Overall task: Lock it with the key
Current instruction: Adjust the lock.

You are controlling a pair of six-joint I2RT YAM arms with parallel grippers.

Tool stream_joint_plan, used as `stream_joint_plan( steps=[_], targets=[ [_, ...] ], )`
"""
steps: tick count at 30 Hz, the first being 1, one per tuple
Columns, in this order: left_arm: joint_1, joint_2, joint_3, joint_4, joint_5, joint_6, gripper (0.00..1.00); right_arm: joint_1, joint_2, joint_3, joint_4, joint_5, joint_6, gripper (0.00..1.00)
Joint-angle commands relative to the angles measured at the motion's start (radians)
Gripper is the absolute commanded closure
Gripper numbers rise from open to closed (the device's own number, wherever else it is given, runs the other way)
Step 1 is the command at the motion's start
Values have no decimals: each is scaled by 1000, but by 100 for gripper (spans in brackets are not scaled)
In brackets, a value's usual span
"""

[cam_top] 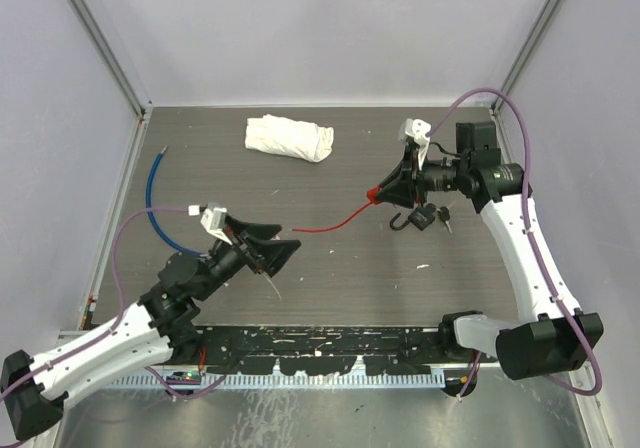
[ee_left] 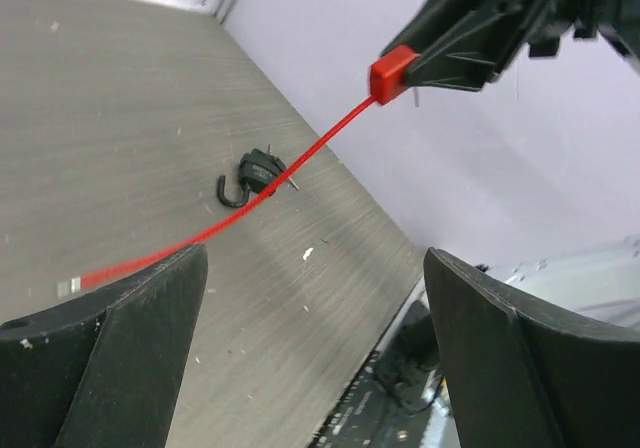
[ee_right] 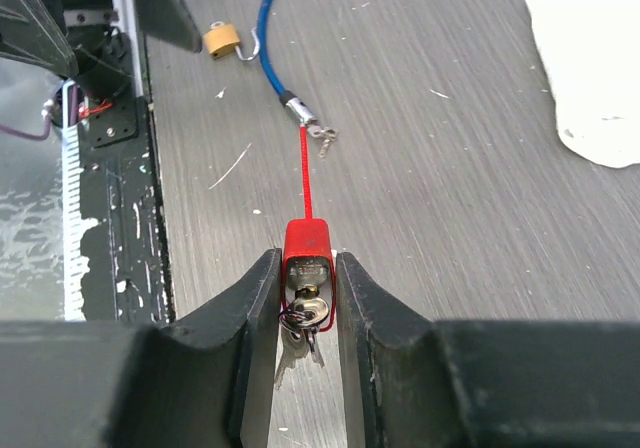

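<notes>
Right hand (ee_right: 306, 268) fills the near edge of its own wrist view, clamped on the red lock (ee_right: 307, 240); the key (ee_right: 306, 313) sits at the lock's near end, tucked back between the fingers (ee_right: 258, 308), apparently in the keyhole. Lock and cable (ee_right: 304, 173) share one long axis running straight away from the palm, with the key end toward the wrist; a brass padlock (ee_right: 222, 39) and a blue cable (ee_right: 264, 53) lie beyond on the desk (ee_right: 450, 168).

Left wrist view: the left hand (ee_left: 315, 353) gapes wide, holding nothing; the lock (ee_left: 393, 73) hangs raised in the right hand (ee_left: 470, 33); its cable (ee_left: 250, 200) slopes down to a free tip in the air near one finger (ee_left: 110, 338); a black padlock (ee_left: 255, 173) lies behind the cable.

From above, the lock (cam_top: 373, 197) sends its cable (cam_top: 335, 222) down-left toward the left hand (cam_top: 287, 240); a cloth (cam_top: 290, 136) lies well apart.

Risks, as I judge them: the key is walled in by the right fingers, so the left hand may not reach it cleanly; turning it could twist the lock within the grip; the limp cable could snag.
</notes>
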Motion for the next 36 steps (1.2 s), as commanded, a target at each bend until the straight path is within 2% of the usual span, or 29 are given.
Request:
stream_joint_plan(
  steps=[1, 4, 7, 13, 16, 20, 23, 26, 28, 36],
  targets=[
    [5, -132, -101, -84, -209, -373, 11, -6, 21, 78, 83, 53, 127, 99],
    [4, -157, -145, -89, -293, -531, 11, -6, 33, 81, 126, 58, 183, 99],
    [4, -110, -149, -85, -384, -638, 11, -6, 42, 78, 150, 54, 215, 99],
    [4, 159, -101, 13, -511, -839, 12, -6, 41, 73, 173, 52, 260, 99],
    [4, 332, -69, 121, -512, -941, 21, -6, 34, 62, 199, 51, 289, 99],
    [4, 515, -32, 274, -523, -993, 26, -6, 30, 52, 207, 48, 300, 99],
    [4, 577, -12, 335, -547, -995, 27, -6, 23, 40, 213, 45, 304, 99],
    [4, 607, 9, 340, -567, -999, 28, -6, 19, 29, 223, 40, 312, 99],
    [4, 621, 19, 323, -583, -1023, 34, -7, 14, 19, 233, 33, 322, 99],
    [5, 715, 52, 351, -610, -1067, 47, -7, 7, 10, 243, 26, 336, 99]
  ],
)
